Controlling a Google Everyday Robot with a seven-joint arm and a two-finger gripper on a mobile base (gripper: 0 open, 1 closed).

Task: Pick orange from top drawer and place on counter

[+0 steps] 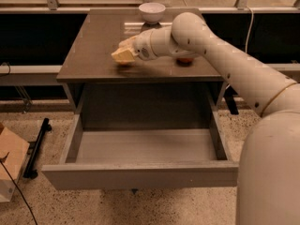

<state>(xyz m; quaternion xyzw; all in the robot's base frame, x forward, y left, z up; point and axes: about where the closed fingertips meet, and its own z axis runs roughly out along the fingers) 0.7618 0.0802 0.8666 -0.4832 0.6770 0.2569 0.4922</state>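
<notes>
One arm reaches across the counter (93, 50), its gripper (124, 55) low over the counter's middle, likely a set-down spot; whether it is clamped on anything I cannot tell. No orange shows in the open top drawer (140, 175) below the counter's front edge, so it is probably hidden at the gripper, clear of the red apple (185, 61) on the counter's right.
</notes>
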